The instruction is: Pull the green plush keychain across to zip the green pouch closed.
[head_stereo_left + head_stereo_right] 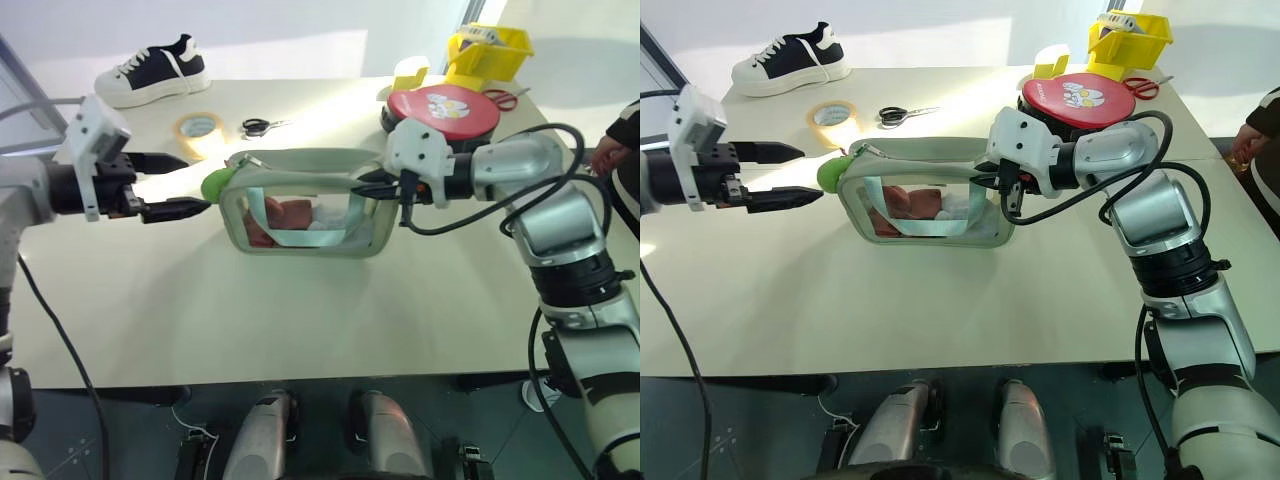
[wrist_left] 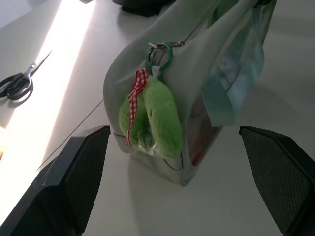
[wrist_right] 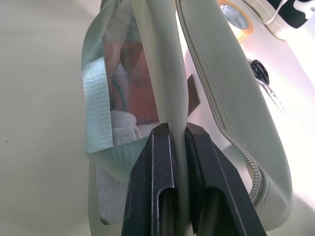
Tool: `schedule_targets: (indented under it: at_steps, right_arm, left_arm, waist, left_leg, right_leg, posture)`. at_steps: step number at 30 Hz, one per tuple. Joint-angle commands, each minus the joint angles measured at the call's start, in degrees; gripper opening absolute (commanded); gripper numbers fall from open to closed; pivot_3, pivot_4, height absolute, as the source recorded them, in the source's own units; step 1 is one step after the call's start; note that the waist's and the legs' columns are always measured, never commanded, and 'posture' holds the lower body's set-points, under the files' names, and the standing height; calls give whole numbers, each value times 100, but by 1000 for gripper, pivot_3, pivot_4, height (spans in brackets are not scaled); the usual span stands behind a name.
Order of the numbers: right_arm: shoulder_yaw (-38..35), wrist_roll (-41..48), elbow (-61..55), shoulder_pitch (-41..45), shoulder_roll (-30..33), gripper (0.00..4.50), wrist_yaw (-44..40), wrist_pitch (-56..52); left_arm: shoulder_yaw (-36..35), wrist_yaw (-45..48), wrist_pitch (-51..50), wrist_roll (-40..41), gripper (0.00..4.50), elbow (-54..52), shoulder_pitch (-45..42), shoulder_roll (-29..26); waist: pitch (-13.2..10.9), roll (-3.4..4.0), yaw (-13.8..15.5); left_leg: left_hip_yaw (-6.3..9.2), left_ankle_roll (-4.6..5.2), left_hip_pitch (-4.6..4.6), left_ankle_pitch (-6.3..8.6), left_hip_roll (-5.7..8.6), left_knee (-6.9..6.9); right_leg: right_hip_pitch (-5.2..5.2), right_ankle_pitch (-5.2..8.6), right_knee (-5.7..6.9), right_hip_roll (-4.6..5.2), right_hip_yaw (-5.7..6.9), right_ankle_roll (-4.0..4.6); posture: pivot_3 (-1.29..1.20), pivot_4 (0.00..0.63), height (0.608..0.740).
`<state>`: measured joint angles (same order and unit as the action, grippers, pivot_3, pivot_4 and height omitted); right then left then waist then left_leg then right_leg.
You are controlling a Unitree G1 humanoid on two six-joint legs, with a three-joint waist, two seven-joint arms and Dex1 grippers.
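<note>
The pale grey-green pouch stands upright near the middle of the pale surface, its clear side showing red and light-blue contents. The right pincer is closed on the pouch's upper edge at its right end, the fabric pinched between the two black fingers. The green plush keychain hangs from a ring on the zipper pull at the pouch's left end, a red-checked ribbon beside it. The left pincer hovers just left of the keychain with its fingers spread wide, holding nothing. Behind the pouch lie scissors, a tape roll and a sneaker.
</note>
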<state>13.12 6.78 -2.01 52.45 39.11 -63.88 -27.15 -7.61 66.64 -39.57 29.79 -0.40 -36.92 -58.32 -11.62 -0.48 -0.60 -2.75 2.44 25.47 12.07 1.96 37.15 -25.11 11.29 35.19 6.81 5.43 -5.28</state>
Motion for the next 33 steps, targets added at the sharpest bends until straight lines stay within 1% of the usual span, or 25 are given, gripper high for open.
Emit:
schedule_targets:
  at_steps: [1, 3, 6, 8, 9, 10, 13, 14, 20, 25, 29, 33]
  right_arm:
    - [-64, -31, -129, 165, -53, 51, 93, 94]
    - [-59, -46, -123, 139, -61, 51, 115, 124]
    - [-55, -66, -138, 106, -63, 0, 129, 137]
    - [-60, -74, -147, 96, -68, 0, 142, 144]
    - [-63, -73, -163, 88, -71, 0, 147, 140]
    - [-67, -71, -181, 79, -74, 0, 153, 133]
    - [-67, -79, -191, 72, -92, 0, 160, 128]
    - [-69, -81, -193, 65, -92, 0, 159, 131]
    - [-75, -78, -229, 25, -87, 0, 158, 129]
    - [-59, -90, -262, -28, -100, 0, 187, 153]
    - [-37, -93, -289, -26, -137, 0, 211, 142]
    - [-48, -101, -324, -32, -143, 0, 222, 129]
  left_arm:
    - [-23, -306, 150, -129, 4500, -182, 59, 157]
    - [21, -461, 198, -240, 4500, -94, 21, 281]
    - [18, -468, 205, -283, 3651, 22, -49, 316]
    - [44, -461, 253, -323, 2736, 128, -68, 317]
    - [52, -465, 264, -334, 2129, 177, -72, 333]
    - [69, -463, 294, -352, 1706, 206, -64, 351]
    - [100, -446, 365, -385, 105, 263, -59, 382]
    - [103, -446, 371, -384, 31, 291, -97, 392]
    - [23, -398, 277, -270, 31, 485, -538, 434]
    - [-136, -415, -136, 190, 31, 482, -1120, 642]
    - [233, -449, -152, 133, 31, 52, -996, 870]
    - [554, -568, 124, -234, 31, -103, -805, 1000]
  waist:
    - [0, 0, -2]
    - [0, 0, -1]
    - [0, 0, -1]
    - [0, 0, -2]
    - [0, 0, -2]
    - [0, 0, -2]
    - [0, 0, 2]
    - [0, 0, 2]
    - [0, -1, 2]
    - [0, -1, 11]
    - [1, -1, -1]
    - [1, -1, -6]
  left_leg:
    - [0, 0, 0, 0, 0, 0]
    - [1, 0, 0, -1, -2, 0]
    - [0, 0, 0, -1, -2, 0]
    - [-1, 1, 0, -1, -1, 0]
    - [-1, 1, 0, -1, -1, 0]
    - [-1, 1, 0, -2, -1, 0]
    - [-1, 1, 0, -1, -1, 0]
    - [-1, 0, 0, -1, -1, 1]
    - [-1, 1, 0, -1, -1, 1]
    - [-1, 2, 0, -2, 0, 3]
    - [-2, 4, -4, -1, 2, 5]
    - [-2, 4, -8, -2, 2, 6]
  right_leg:
    - [0, 0, 0, 0, 0, 0]
    - [-1, 0, 1, -2, 0, 0]
    - [0, -1, 2, -3, 0, 0]
    - [0, -1, 2, -4, 1, 0]
    - [0, -1, 2, -4, 1, 0]
    - [0, -1, 2, -5, 1, 0]
    - [0, -1, 1, -4, 1, 0]
    - [0, -1, 1, -4, 1, 0]
    - [0, -1, 1, -4, 1, 0]
    - [3, -1, 2, -6, 1, -1]
    - [8, -1, 2, -7, 1, -1]
    - [12, -1, 5, -8, 1, -1]
  posture:
    - [0, 150, 740]
    - [0, 150, 740]
    - [0, 150, 740]
    - [0, 150, 740]
    - [0, 150, 740]
    - [0, 150, 740]
    - [0, 150, 740]
    - [0, 150, 740]
    - [0, 150, 740]
    - [0, 150, 740]
    - [0, 150, 740]
    - [0, 150, 740]
